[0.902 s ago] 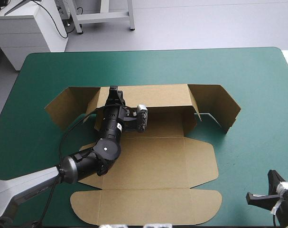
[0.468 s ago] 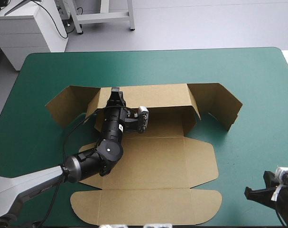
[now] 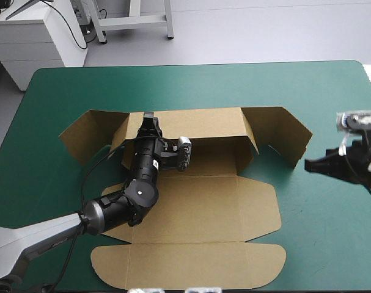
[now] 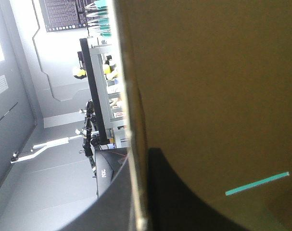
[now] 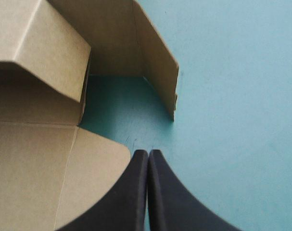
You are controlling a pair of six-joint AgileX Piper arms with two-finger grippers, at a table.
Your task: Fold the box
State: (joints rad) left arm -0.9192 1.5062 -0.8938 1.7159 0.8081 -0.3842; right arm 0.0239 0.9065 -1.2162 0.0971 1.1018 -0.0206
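Coming up to the side flap (image 3: 289,137) of the box (image 3: 197,201), the closed right gripper (image 5: 148,152) is likely readying a push, while the left gripper (image 3: 150,119) is pinching the back wall (image 3: 203,122).

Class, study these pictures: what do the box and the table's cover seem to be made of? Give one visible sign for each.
Box: thin brown cardboard, matt. It shows pressed fold lines, cut flaps and walls standing up from creases.
Cover: a smooth teal-green sheet, matt, with faint scuffs. It may be rubber or vinyl, but the look leaves that open.
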